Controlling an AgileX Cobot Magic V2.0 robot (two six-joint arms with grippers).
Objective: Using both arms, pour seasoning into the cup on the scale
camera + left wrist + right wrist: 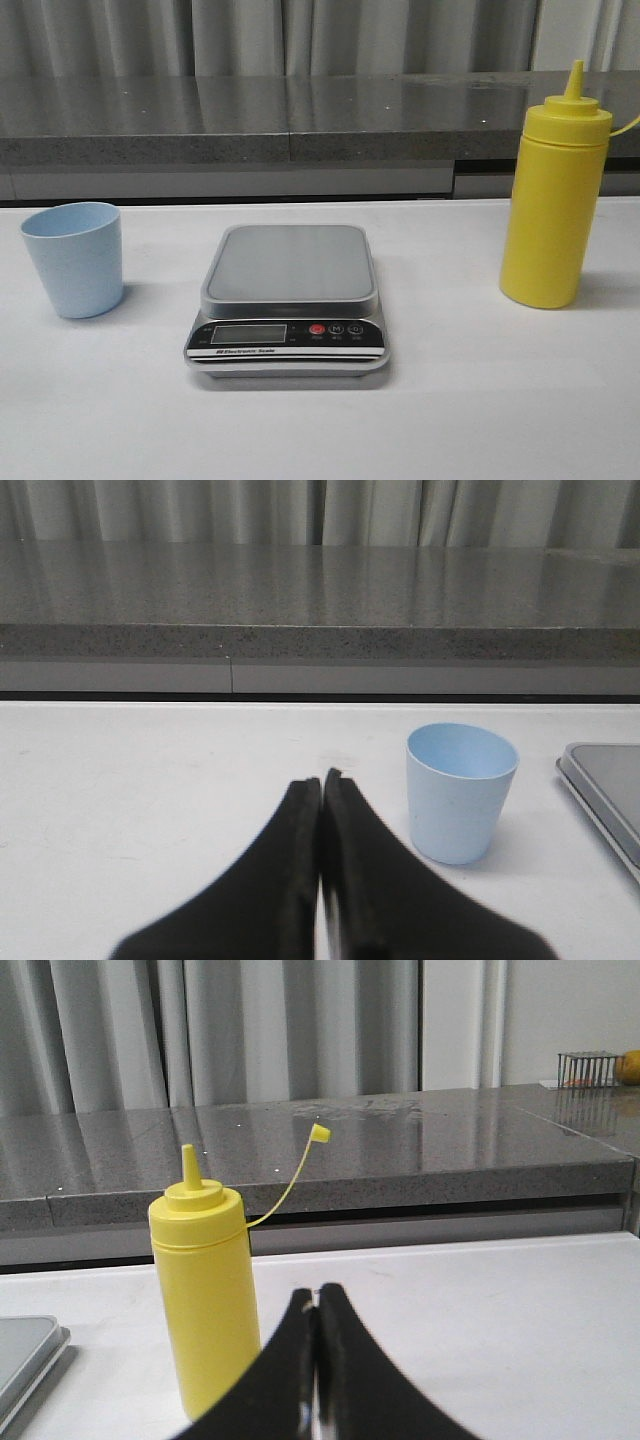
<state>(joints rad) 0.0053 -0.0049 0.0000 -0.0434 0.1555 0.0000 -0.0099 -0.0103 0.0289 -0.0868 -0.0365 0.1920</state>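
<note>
The pale blue cup (74,258) stands upright on the white table, left of the scale (288,297), whose platform is bare. The yellow seasoning bottle (554,198) stands upright to the right of the scale, its small cap hanging off on a thin tether. No arm shows in the front view. In the left wrist view my left gripper (322,778) is shut and empty, short of the cup (460,792) and to one side of it. In the right wrist view my right gripper (317,1293) is shut and empty, short of the bottle (205,1298) and beside it.
A grey stone counter (300,115) with curtains behind it runs along the table's far edge. A corner of the scale shows in the left wrist view (605,790) and the right wrist view (25,1355). A small wire rack (587,1067) stands on the counter.
</note>
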